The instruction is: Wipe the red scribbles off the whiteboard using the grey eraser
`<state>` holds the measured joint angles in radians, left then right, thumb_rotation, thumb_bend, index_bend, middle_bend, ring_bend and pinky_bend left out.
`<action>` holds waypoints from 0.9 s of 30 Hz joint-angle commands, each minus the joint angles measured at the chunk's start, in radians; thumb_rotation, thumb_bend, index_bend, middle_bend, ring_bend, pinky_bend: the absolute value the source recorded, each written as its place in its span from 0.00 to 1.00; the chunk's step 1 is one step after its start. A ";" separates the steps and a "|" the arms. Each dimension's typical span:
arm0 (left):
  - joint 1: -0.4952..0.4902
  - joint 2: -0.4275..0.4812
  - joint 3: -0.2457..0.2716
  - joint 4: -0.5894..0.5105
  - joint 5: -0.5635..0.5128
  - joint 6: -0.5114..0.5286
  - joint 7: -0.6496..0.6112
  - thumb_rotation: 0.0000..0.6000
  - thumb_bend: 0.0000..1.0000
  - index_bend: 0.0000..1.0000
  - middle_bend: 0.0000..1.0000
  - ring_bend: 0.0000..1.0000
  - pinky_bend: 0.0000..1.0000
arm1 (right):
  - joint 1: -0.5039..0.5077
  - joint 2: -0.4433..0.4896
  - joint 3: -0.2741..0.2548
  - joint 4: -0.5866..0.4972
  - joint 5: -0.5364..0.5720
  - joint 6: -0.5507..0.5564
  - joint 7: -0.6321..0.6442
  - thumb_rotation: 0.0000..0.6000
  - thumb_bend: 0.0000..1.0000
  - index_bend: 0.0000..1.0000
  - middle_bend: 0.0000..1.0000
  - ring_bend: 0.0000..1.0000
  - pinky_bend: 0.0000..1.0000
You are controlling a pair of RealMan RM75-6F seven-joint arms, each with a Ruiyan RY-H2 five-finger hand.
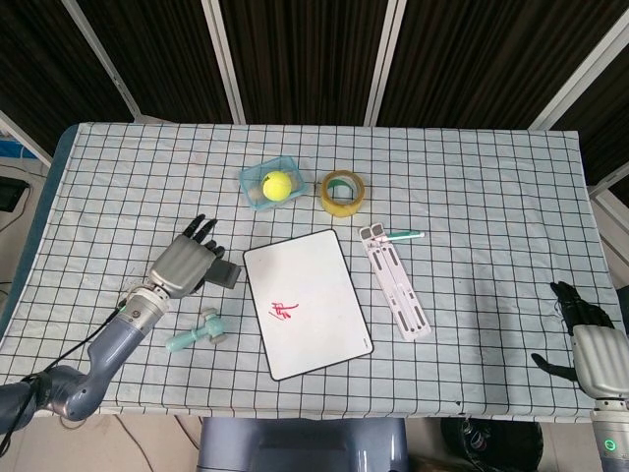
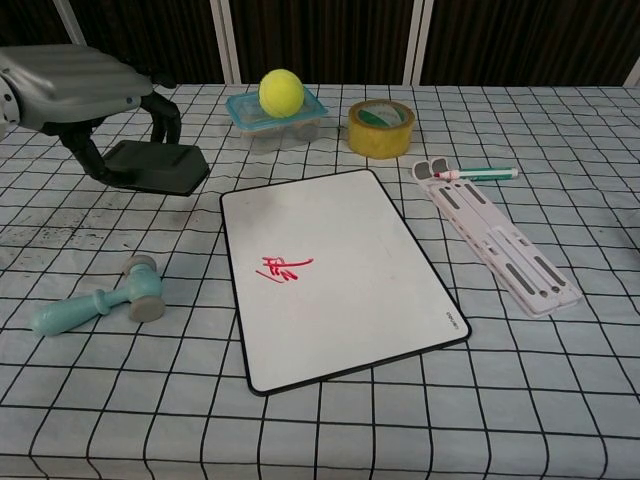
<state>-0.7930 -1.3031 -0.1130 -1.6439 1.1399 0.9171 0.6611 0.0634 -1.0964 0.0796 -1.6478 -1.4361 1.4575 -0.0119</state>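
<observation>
On the bench, covered with a checked cloth, we see a yellow ball sitting in a small blue container, a roll of yellow tape just beside it, a white folding stand with a teal marker at its far end, and a teal toy hammer near the front left. Nothing lies between the eraser and the whiteboard.

Our left hand holds the grey eraser from above, its fingers curled down over the block's far edge and the thumb at its near side. In the chest view the eraser looks tilted, raised clear of the cloth. It is just left of the whiteboard's far left corner, its long axis running roughly left to right.

Our right hand rests at the bench's near right edge, holding nothing, fingers apart.

The whiteboard lies flat at the middle, long axis running front to back and slightly turned, with the red scribbles on its near left part.
</observation>
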 commanded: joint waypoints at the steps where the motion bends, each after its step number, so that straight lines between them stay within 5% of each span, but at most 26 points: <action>1: -0.051 -0.048 -0.017 -0.025 -0.056 -0.006 0.104 1.00 0.26 0.39 0.42 0.00 0.02 | 0.000 0.000 0.000 0.000 0.001 -0.001 -0.001 1.00 0.07 0.06 0.11 0.20 0.21; 12: -0.164 -0.241 -0.019 -0.001 -0.282 0.018 0.339 1.00 0.30 0.39 0.42 0.00 0.02 | 0.000 0.002 0.002 -0.003 0.005 -0.003 0.005 1.00 0.07 0.06 0.11 0.20 0.21; 27: -0.215 -0.367 0.010 0.070 -0.313 0.056 0.385 1.00 0.30 0.39 0.42 0.00 0.02 | -0.001 0.005 0.003 -0.004 0.006 -0.002 0.009 1.00 0.07 0.06 0.11 0.20 0.21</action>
<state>-1.0037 -1.6634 -0.1034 -1.5798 0.8232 0.9715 1.0479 0.0622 -1.0913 0.0821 -1.6516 -1.4303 1.4554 -0.0030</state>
